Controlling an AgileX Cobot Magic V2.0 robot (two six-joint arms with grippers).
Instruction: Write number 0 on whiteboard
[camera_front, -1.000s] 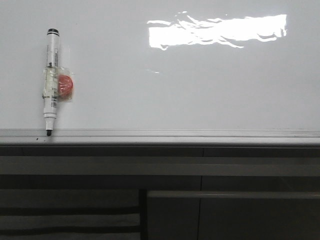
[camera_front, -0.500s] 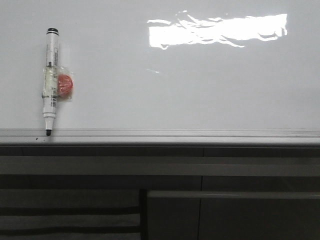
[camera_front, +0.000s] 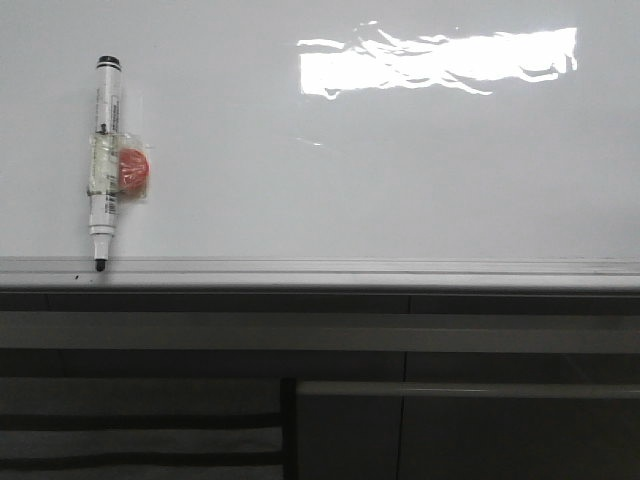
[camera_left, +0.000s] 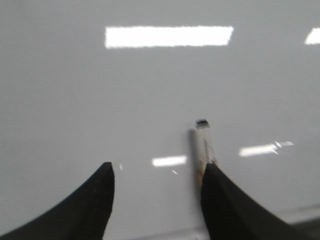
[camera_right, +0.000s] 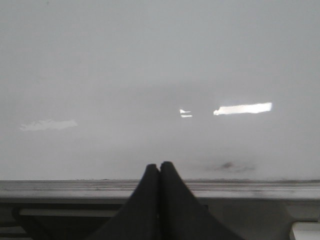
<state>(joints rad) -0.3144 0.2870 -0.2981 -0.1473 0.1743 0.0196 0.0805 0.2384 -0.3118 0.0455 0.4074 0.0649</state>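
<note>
So there's one whiteboard (camera_front: 330, 150), big and glossy, and it fills most of the front view with a silver ledge (camera_front: 400, 272) running along its bottom edge. No drawn 0 shows on the board in any of the views, just bare white surface plus one bright rectangular glare patch (camera_front: 438, 60) up toward the right. There's a single marker (camera_front: 104, 165) standing upright against the board over on the left side, black cap end at the top and its dark tip down touching the ledge. Something clear like tape or plastic is wrapped around its middle, and one round red-orange thing (camera_front: 132, 170) is stuck to its right side there; hard to tell what it actually is. Below the ledge are dark grey cabinet panels (camera_front: 450, 420). No real containers anywhere; the ledge is the only thing carrying anything, and that's just the marker's tip. Two grippers in total: the left gripper (camera_left: 157, 172) has its fingers spread wide apart with nothing between them, and the marker shows just beside one finger (camera_left: 225, 205), though the shot's blurry. The right gripper (camera_right: 160, 167) has its fingers pressed together, empty, facing the board above the ledge.
</note>
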